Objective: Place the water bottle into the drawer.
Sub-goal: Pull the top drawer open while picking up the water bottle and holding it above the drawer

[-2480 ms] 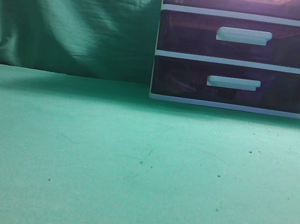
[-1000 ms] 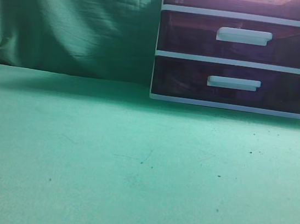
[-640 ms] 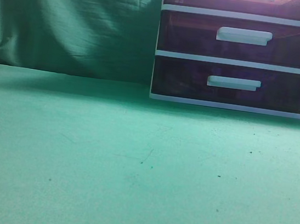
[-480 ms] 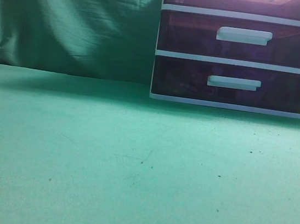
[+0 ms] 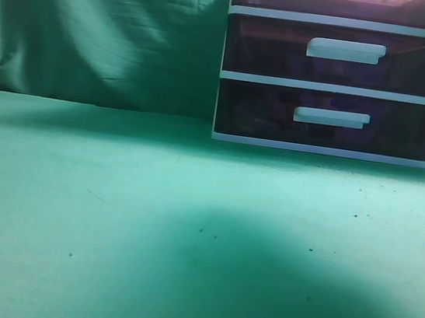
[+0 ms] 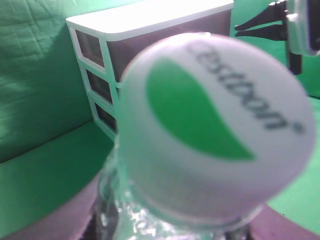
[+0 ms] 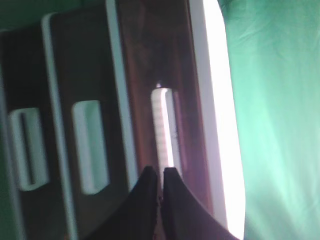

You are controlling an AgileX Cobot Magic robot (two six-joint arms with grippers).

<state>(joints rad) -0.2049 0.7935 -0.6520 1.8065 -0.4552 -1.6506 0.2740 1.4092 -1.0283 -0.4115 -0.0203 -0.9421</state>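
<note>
The water bottle (image 6: 210, 125) fills the left wrist view: a white cap with a green leaf logo on a clear neck. My left gripper holds it from below; its jaws show on either side of the bottle. The drawer (image 7: 145, 100) is the reddish-brown top tier with a white bar handle (image 7: 163, 125); its lower part shows at the top of the exterior view (image 5: 346, 4). It looks closed. My right gripper (image 7: 160, 172) has its black fingers slightly open, with the tips at the near end of the handle. It also shows in the left wrist view (image 6: 250, 30).
The white-framed drawer unit (image 5: 333, 88) stands at the back right of the green table, with two darker drawers (image 5: 331, 120) below the top one. A green cloth (image 5: 97, 26) hangs behind. A broad shadow lies on the table's front middle (image 5: 258, 290).
A broad dark shadow has appeared on the table's front middle in the exterior view. The drawer unit has not moved.
</note>
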